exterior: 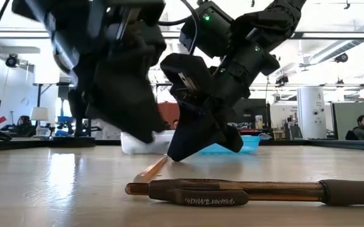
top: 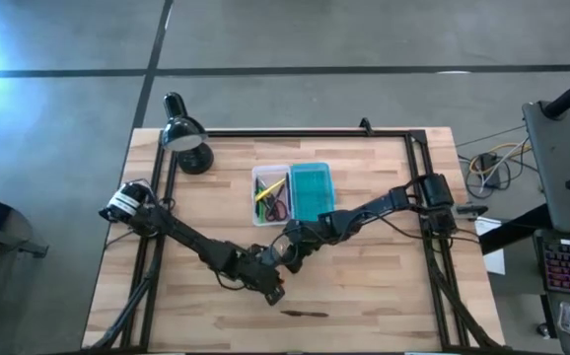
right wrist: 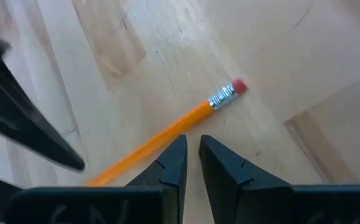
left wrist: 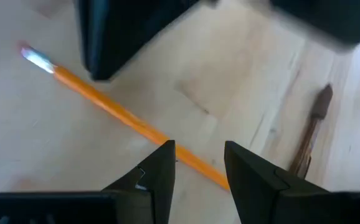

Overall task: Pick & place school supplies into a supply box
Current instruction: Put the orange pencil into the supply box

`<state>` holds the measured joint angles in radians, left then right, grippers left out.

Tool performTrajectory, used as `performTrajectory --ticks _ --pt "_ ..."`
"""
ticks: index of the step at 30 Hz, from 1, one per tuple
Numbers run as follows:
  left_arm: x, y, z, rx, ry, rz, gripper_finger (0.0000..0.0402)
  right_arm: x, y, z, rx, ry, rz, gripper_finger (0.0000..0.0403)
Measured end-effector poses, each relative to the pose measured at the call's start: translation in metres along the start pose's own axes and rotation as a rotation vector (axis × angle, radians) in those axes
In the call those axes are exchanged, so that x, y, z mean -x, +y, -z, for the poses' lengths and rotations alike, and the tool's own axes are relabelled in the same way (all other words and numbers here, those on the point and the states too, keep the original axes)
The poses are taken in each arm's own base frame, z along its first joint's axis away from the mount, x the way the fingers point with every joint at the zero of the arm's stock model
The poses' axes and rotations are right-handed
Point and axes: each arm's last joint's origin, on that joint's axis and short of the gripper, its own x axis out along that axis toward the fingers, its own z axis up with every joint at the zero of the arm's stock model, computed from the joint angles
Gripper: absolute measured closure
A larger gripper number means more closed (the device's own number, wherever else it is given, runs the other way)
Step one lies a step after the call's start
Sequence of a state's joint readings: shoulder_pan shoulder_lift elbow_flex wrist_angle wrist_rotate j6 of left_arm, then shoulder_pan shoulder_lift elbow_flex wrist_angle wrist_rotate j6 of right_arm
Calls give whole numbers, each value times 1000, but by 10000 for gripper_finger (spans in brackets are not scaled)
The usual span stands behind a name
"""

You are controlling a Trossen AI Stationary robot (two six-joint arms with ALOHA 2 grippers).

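Observation:
An orange pencil (left wrist: 111, 109) with a red eraser (right wrist: 238, 86) lies flat on the wooden table, between my two grippers. My left gripper (left wrist: 198, 165) is open and hovers over the pencil's shaft, a finger on either side. My right gripper (right wrist: 192, 152) is shut, with nothing between its fingers, and its tips are low over the pencil just behind the metal ferrule. A dark brown pen (top: 305, 314) lies nearer the front edge. The supply box (top: 293, 192) stands open farther back, with several supplies in its clear tray (top: 271, 194) next to the teal lid (top: 312, 190). My right gripper slants down from the table's far right, and its shut fingertips (right wrist: 179, 149) are at the pencil's shaft (right wrist: 195, 113) close to the eraser end. I cannot tell whether they touch the pencil. The pencil lies flat on the table.
A black desk lamp (top: 186, 138) stands at the table's far left corner. The two arms cross the table's middle and meet near its front centre. Bare wood lies to the right of the box and along the front edge beside the brown pen (exterior: 232, 192).

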<state>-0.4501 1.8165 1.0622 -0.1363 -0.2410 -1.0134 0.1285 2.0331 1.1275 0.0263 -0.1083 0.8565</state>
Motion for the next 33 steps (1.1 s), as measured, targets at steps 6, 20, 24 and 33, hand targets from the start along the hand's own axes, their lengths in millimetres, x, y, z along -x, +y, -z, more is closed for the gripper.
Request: performTrajectory --ticks 6,20,24,33 --pt "0 -1 9 -19 55 7 280 0 2 -7 40 -21 -9 360" --pt "8 0 30 -79 119 -89 280 39 33 -11 116 -71 -86 360" --pt "4 0 32 -91 112 -91 280 53 39 2 183 -29 -22 360" --pt "-8 -4 33 -212 102 -22 280 69 48 72 344 77 139 360"
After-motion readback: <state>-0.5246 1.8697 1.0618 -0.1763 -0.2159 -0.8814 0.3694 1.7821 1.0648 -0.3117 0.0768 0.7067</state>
